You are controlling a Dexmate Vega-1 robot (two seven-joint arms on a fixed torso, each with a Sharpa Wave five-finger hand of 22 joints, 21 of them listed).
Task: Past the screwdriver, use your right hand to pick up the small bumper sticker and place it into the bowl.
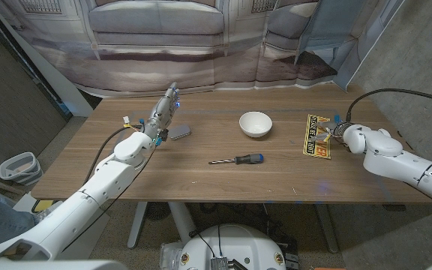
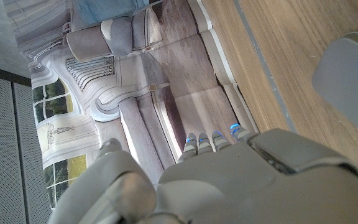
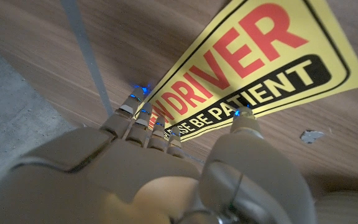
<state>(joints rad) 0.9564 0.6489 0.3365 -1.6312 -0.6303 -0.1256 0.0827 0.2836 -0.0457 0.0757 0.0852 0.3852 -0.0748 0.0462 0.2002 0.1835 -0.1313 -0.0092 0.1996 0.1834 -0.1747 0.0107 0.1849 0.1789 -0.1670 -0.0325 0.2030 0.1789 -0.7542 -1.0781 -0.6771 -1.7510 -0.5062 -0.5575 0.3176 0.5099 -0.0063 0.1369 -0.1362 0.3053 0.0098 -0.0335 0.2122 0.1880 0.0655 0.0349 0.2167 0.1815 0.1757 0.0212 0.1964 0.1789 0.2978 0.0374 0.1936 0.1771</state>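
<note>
The right hand (image 3: pixel 166 180) sits closest, its fingertips (image 3: pixel 143 115) at the edge of the yellow rectangular bumper sticker (image 3: pixel 253 68) with red and black lettering; whether it pinches the sticker I cannot tell. The lettering is partly cut off. The sticker lies flat on the wooden table (image 1: pixel 223 180), right of the white round bowl (image 1: pixel 255 124).

Lab: printed backdrop (image 1: pixel 201 37), wooden table (image 1: pixel 216 180)
</note>
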